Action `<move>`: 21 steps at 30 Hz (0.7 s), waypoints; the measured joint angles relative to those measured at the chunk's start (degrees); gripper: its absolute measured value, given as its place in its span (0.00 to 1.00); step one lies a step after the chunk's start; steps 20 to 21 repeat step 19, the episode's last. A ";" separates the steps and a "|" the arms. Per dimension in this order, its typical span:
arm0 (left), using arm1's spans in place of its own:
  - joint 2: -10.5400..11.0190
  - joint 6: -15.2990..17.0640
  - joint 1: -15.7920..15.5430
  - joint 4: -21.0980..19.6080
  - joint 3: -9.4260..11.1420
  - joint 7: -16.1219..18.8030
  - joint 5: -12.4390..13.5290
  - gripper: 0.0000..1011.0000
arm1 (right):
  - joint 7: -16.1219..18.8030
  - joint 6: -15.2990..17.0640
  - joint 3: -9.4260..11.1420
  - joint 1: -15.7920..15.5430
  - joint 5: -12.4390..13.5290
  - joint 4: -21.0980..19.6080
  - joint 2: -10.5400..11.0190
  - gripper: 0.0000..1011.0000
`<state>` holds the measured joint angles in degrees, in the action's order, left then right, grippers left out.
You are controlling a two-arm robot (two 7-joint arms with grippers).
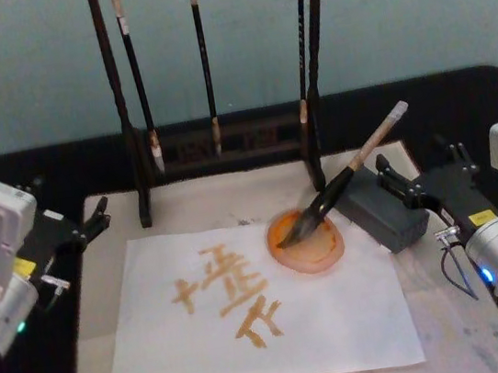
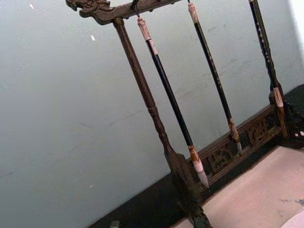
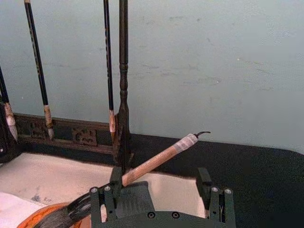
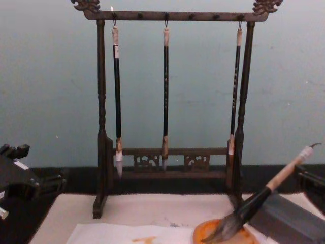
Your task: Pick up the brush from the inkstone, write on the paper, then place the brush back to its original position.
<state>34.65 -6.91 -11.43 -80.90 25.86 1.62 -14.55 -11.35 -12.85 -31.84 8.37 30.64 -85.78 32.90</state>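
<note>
Both grippers, left (image 1: 98,219) and right (image 1: 394,178), hang open-fingered, empty, while the thick bamboo-handled brush (image 1: 345,178) rests bristles-down in the round orange inkstone (image 1: 318,249).

Soft, even, rather dim light is seen in all views, with a cool teal cast thrown over the wall (image 4: 51,91). No hard shadows are cast; only faint shading is seen under the brush stand (image 1: 224,143) and the orange dish (image 1: 306,241). No glare is found on the white paper (image 1: 342,322). A slight overall softness is noticed throughout, and the brush (image 3: 152,164) bristles near the right wrist camera are blurred. Straight posts are kept straight toward the edges.
</note>
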 joint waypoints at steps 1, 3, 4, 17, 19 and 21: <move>0.00 0.00 0.00 0.00 0.00 0.00 0.00 1.00 | 0.00 0.00 0.00 0.00 0.00 0.00 0.00 0.99; 0.00 0.00 0.00 0.00 0.00 0.00 0.00 1.00 | 0.00 0.00 0.00 0.00 0.00 0.00 0.00 0.99; 0.00 0.00 0.00 0.00 0.00 0.00 0.00 1.00 | 0.00 0.00 0.00 0.00 0.00 0.00 0.00 0.99; 0.00 0.00 0.00 0.00 0.00 0.00 0.00 1.00 | 0.00 0.00 0.00 0.00 0.00 0.00 0.00 0.99; 0.00 0.00 0.00 0.00 0.00 0.00 0.01 1.00 | 0.00 0.00 0.00 0.00 0.00 0.00 0.00 0.99; 0.00 0.00 0.00 0.00 0.00 0.00 0.01 1.00 | 0.00 0.00 0.00 0.00 0.00 0.00 0.00 0.99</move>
